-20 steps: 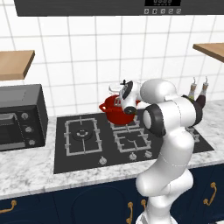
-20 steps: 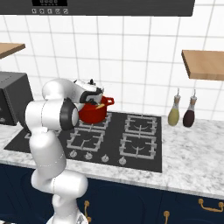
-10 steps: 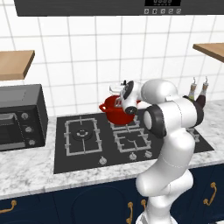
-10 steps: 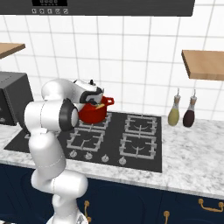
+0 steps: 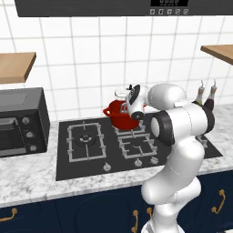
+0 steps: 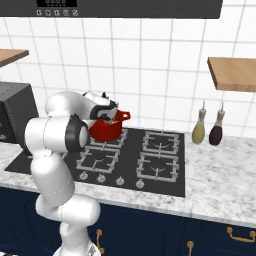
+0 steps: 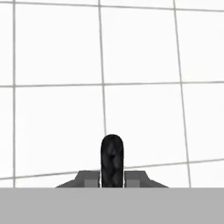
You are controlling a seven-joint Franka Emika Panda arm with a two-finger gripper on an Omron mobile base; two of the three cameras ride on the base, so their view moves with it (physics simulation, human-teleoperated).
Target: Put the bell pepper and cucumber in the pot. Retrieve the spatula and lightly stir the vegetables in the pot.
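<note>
Only the arm had moved slightly since the earlier frames. Above the pot (image 5: 122, 115), which sat on the hob's (image 5: 86, 159) rear burner, the gripper (image 7: 113, 162) faced the wall tiles (image 7: 57, 52), fingers closed on a dark handle.

This is a kitchen. A black gas stove (image 5: 113, 150) with five burners and a row of knobs sits in a grey marble counter (image 6: 215, 185). White square tiles (image 5: 82, 59) cover the wall behind it. A dark microwave oven (image 5: 20, 123) stands on the counter to the left. Two bottles (image 6: 209, 131) stand to the right. Wooden shelves (image 6: 232, 72) hang on the wall, and dark blue cabinets with gold handles (image 6: 239, 235) sit below.
</note>
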